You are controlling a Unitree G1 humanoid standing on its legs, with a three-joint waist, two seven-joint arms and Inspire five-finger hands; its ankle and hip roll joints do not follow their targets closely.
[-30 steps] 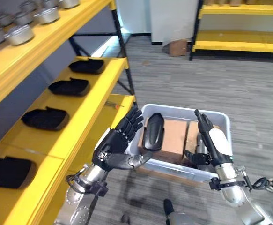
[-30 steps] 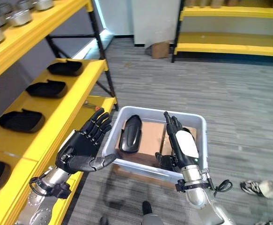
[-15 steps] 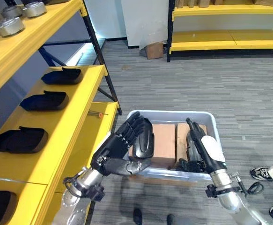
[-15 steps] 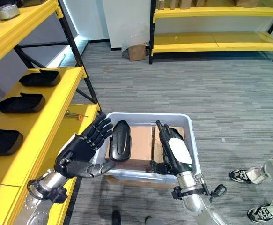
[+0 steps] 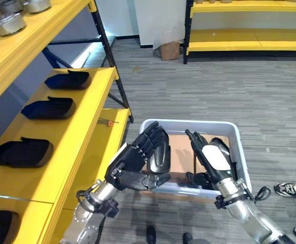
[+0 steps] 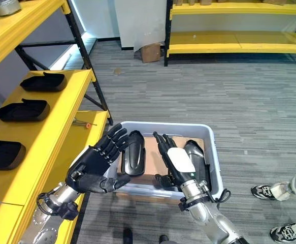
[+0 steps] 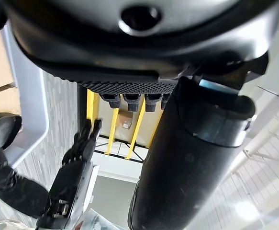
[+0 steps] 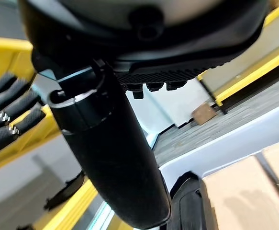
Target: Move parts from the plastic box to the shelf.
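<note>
Several black moulded parts [image 5: 49, 107] already lie on the yellow shelf [image 5: 81, 127]; two remain in the grey plastic box [image 5: 241, 157], flanked by the spread, empty left hand [image 5: 135, 160] and right hand [image 5: 208, 160]

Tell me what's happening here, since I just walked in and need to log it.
The robot stands at a grey plastic box on the floor beside a yellow shelf. Both hands are open over the box: the left hand by one black part, the right hand near another. Neither part is gripped. Similar black parts sit on the shelf.
</note>
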